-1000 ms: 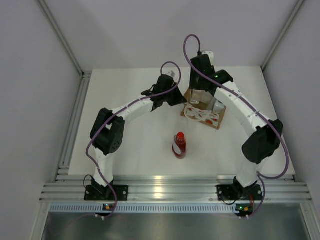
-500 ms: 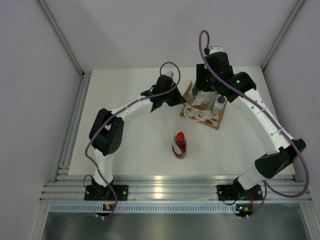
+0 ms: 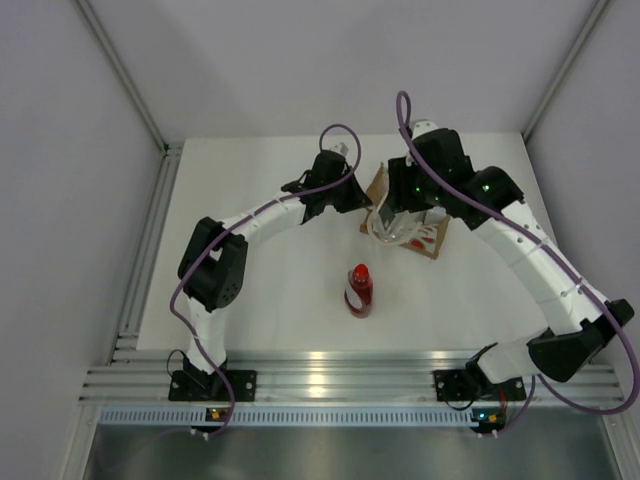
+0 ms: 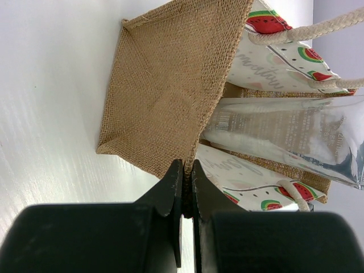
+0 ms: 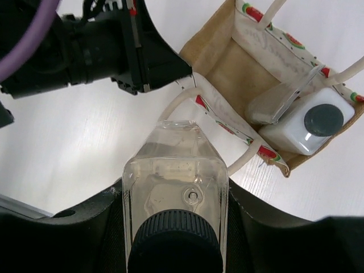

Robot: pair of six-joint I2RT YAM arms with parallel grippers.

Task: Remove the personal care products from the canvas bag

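Note:
The canvas bag stands at the back middle of the table, open at the top. My left gripper is shut on its burlap side edge. My right gripper is shut on a clear whitish bottle with a dark grey cap and holds it above the bag's near-left rim. Inside the bag are a white bottle with a dark cap and a slim grey container. The red bottle stands on the table in front of the bag.
The cream rope handles loop out over the bag's rim below the held bottle. The left arm's black wrist is close to the bag's left side. White walls enclose the table at the back and both sides.
My right gripper has risen out of the bag with the clear bottle and moved a little left and nearer. The right arm's elbow has swung out to the right. The left arm has not moved.

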